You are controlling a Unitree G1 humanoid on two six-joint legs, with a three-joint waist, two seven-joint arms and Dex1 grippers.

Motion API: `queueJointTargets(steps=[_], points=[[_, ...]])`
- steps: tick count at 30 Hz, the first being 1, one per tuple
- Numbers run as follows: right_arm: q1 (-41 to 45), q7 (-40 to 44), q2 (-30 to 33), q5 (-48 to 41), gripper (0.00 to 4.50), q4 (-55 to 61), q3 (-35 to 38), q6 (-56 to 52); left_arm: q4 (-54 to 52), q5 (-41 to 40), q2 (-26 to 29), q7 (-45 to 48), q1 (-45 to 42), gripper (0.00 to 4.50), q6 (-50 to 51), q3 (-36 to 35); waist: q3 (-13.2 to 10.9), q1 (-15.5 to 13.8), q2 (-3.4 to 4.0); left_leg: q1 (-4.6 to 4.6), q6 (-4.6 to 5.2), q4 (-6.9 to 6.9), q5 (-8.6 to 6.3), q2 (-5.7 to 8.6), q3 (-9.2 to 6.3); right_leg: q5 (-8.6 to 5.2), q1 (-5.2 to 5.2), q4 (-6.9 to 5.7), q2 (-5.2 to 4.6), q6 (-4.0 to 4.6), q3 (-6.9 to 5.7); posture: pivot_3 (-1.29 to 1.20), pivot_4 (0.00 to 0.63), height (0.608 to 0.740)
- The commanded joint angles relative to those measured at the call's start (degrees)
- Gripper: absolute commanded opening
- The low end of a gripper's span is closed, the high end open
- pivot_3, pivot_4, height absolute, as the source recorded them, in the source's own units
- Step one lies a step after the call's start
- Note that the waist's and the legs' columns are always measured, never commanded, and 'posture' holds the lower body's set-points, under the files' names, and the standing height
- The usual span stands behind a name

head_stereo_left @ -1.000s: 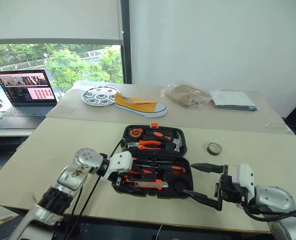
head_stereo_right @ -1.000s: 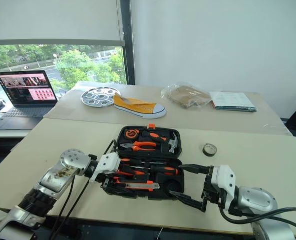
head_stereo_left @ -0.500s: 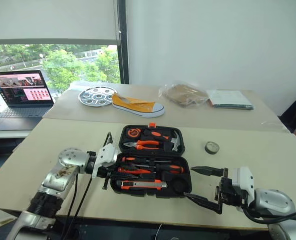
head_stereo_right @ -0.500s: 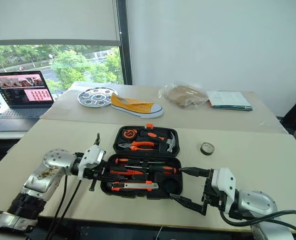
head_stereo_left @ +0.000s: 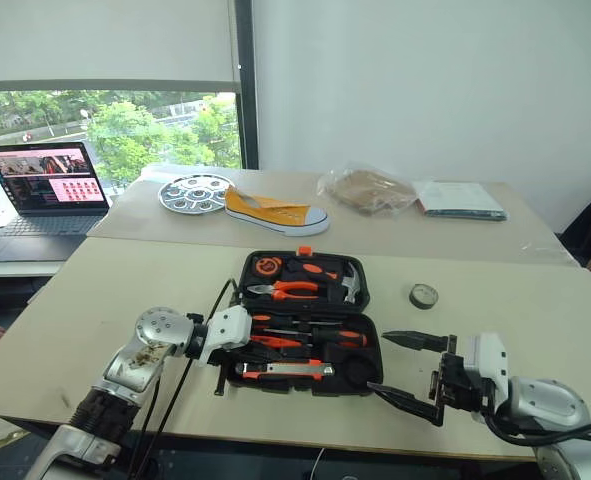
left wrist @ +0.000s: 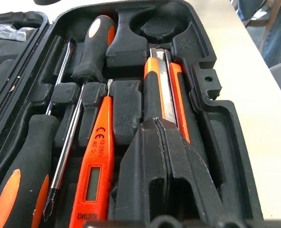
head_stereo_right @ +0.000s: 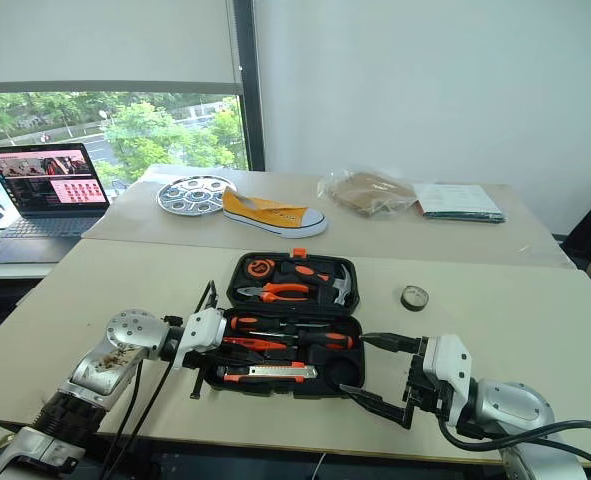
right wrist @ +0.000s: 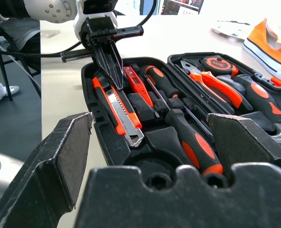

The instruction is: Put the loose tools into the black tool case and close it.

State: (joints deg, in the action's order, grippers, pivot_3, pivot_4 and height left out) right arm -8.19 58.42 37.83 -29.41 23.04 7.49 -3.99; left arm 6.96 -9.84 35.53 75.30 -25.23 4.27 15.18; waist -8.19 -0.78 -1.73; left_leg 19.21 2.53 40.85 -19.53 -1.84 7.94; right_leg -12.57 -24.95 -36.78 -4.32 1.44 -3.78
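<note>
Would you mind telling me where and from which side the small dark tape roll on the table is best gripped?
Grip the tape roll across its outer rim, coming straight down from above. It lies flat on the bare table to the right of the open tool case, so its round sides are free all around.

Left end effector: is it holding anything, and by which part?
Nothing held. The left end effector is shut empty over the utility knife; right end effector open, empty.

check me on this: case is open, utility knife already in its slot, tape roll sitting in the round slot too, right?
Not quite. The case is open and the utility knife is in its slot, but the round slot is empty in the left wrist view. The tape roll lies on the table beside the case, in the left eye view.
</note>
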Motion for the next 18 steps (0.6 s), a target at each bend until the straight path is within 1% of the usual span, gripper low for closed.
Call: queueJointTargets(steps=[1,3,5,7,9,11,12,14,16,17,18], points=[[-0.6,-0.7,0.5,-0.4,4.50,2.1,2.0,0.5,1.2,4.5,0.7,-0.3,1.5,0.04,5.9,4.9,0.1,0.0,0.13,-0.02,0.01,0.00,0.00,0.00,0.00,0.00,0.01,0.00,0.00,-0.01,0.01,0.00,0.150,0.740],[-1.3,-0.9,0.7,-0.4,4.50,2.3,2.6,0.3,1.0,3.8,-0.1,-1.3,1.7,0.04,6.5,4.5,0.3,-0.1,0.34,-0.05,0.08,0.00,-0.05,0.01,0.00,0.00,0.06,0.01,-0.02,-0.03,0.01,0.00,0.150,0.740],[-2.2,-1.5,0.9,-0.5,4.50,2.7,3.7,0.2,0.3,1.7,-1.1,-1.5,2.1,0.04,4.9,2.9,0.3,-0.2,0.42,-0.12,0.15,0.00,-0.09,0.00,-0.01,0.00,0.13,0.02,-0.05,-0.05,0.03,0.00,0.150,0.740],[-3.6,-2.4,0.9,-1.1,4.50,3.3,5.7,0.1,-0.8,-2.1,-2.1,-0.8,3.0,0.04,2.0,-0.3,0.4,-0.2,0.44,-0.12,0.17,0.00,-0.10,0.01,-0.01,0.02,0.15,0.03,-0.08,-0.08,0.05,0.00,0.150,0.740],[-6.0,-2.7,0.9,-2.3,4.50,3.7,9.0,0.2,-2.8,-7.7,-3.4,-1.4,4.4,0.04,1.4,-5.9,0.3,-0.1,0.42,-0.04,0.20,0.00,-0.11,0.00,-0.02,0.03,0.08,0.04,-0.10,-0.11,0.09,0.00,0.150,0.740],[-9.3,-2.7,0.6,-2.5,4.50,3.0,13.0,1.3,-4.3,-11.3,-3.7,-3.9,5.9,0.54,0.2,-12.1,0.3,0.0,0.40,0.11,0.18,0.00,-0.11,-0.02,-0.02,0.05,-0.08,0.05,-0.12,-0.12,0.10,0.00,0.150,0.740],[-10.8,-2.8,0.3,-2.2,4.50,2.2,14.7,2.0,-4.4,-11.5,-2.8,-4.6,6.6,0.67,0.0,-13.6,0.3,0.0,0.34,0.14,0.18,0.00,-0.10,-0.02,-0.03,0.05,-0.11,0.04,-0.11,-0.12,0.10,0.00,0.150,0.740],[-13.9,-2.8,-0.6,-1.1,4.50,0.0,18.1,3.9,-4.7,-11.7,0.3,-4.6,8.4,1.44,1.0,-16.4,0.3,0.0,0.31,0.17,0.12,-0.02,-0.09,-0.08,-0.07,0.05,-0.15,0.06,-0.11,-0.12,0.05,0.00,0.150,0.740],[-16.2,-3.9,-1.9,-0.3,4.50,-2.8,21.2,5.2,-5.4,-16.1,3.9,-1.1,10.6,2.12,3.4,-20.2,0.3,0.3,0.34,0.13,0.11,-0.07,-0.09,-0.08,-0.05,0.05,-0.15,0.07,-0.09,-0.12,0.06,0.00,0.150,0.740],[-16.6,-4.9,-2.3,0.0,4.50,-4.4,22.3,5.2,-5.2,-18.6,5.1,1.0,11.5,2.56,3.5,-22.5,0.3,0.3,0.35,0.10,0.09,-0.11,-0.10,-0.10,-0.03,0.04,-0.15,0.08,-0.10,-0.12,0.08,0.00,0.150,0.740],[-16.7,-5.6,-2.5,0.1,4.50,-5.3,23.0,5.1,-5.0,-20.2,5.8,2.1,11.9,2.83,3.5,-23.8,0.2,0.3,0.36,0.10,0.08,-0.12,-0.10,-0.10,-0.03,0.03,-0.15,0.08,-0.10,-0.12,0.06,0.00,0.150,0.740]])
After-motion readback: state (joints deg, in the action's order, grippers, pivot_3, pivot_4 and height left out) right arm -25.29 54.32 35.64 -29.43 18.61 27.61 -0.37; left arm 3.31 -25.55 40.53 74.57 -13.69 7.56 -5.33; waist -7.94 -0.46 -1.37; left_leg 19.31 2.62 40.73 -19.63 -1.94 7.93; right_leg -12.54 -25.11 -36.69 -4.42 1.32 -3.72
